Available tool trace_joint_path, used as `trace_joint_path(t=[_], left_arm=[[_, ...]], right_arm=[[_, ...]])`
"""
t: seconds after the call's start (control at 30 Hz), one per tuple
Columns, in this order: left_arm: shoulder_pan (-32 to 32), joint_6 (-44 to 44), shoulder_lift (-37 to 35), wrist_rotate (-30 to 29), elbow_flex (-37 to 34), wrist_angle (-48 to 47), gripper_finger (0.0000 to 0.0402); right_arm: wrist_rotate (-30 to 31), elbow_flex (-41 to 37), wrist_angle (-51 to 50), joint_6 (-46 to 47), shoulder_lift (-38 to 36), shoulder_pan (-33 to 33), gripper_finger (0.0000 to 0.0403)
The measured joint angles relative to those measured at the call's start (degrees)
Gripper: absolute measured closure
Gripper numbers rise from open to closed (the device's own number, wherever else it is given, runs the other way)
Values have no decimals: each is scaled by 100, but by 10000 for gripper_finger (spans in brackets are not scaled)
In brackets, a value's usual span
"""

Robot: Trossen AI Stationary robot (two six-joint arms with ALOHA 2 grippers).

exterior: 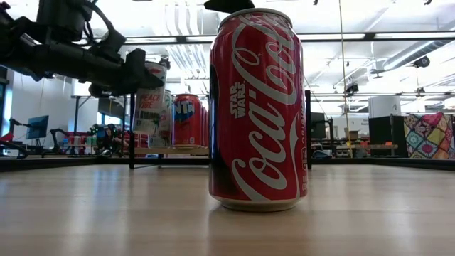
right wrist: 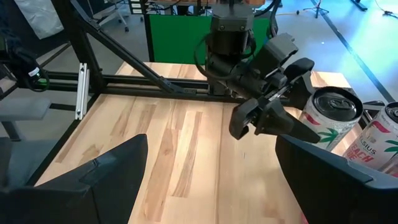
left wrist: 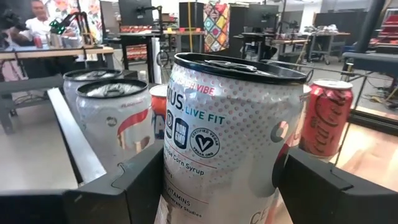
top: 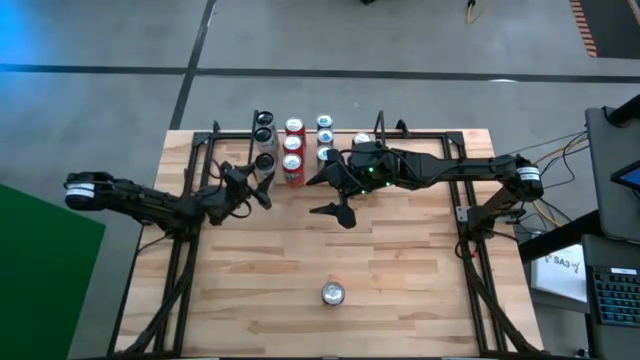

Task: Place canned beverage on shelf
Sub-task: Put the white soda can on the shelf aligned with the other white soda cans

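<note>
- At the back edge of the desk [top: 400, 300], the left claw [top: 262, 180] pinches a white can [left wrist: 224, 137] upright, its long axis vertical and its top up.
- That can hangs at the near end of the shelf [top: 270, 122], in line with the dark-topped cans [top: 263, 135] standing in its left row.
- Red cans [top: 293, 150] fill the next row.
- Beside them, the right claw [top: 333, 195] hovers spread and empty, less near to that row.
- One lone can [top: 332, 293] stands well apart at the desk's front.
</note>
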Motion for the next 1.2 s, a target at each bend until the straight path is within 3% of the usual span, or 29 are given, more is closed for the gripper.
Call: trace_joint_path(t=[1.2], left_arm=[[177, -28, 975, -151, 13, 985, 150]], right_arm=[[2, -9, 7, 18, 0, -1, 60]])
